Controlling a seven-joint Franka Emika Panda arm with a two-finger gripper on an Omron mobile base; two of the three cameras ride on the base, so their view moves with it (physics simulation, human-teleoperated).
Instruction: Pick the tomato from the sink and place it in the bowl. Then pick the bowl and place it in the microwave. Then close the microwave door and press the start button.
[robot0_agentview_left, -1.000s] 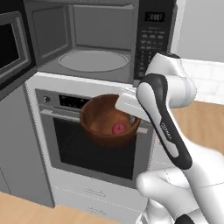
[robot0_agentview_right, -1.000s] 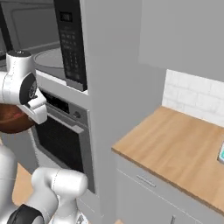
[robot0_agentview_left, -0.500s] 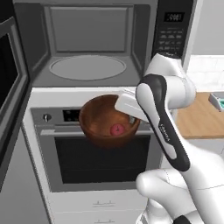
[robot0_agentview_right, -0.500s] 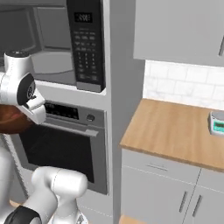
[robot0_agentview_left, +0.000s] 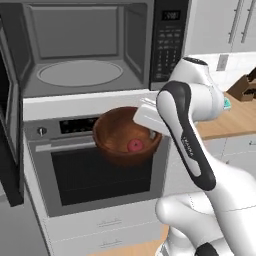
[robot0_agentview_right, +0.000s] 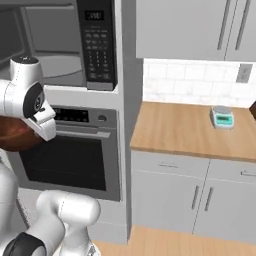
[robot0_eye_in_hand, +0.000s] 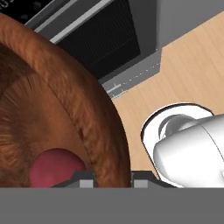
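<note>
Gripping the bowl (robot0_agentview_left: 125, 136) rim as before, tool (robot0_eye_in_hand: 113, 177), tomato (robot0_agentview_left: 134, 145) inside

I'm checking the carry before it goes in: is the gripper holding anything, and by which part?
Yes. The gripper holds the bowl by its rim, one fingertip on each side of the wall, on the side nearest the arm. The tomato lies inside.

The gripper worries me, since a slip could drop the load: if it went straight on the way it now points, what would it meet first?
The bowl: its rim sits between the gripper fingertips. Past it, judging loosely, the wooden floor below the oven.
</note>
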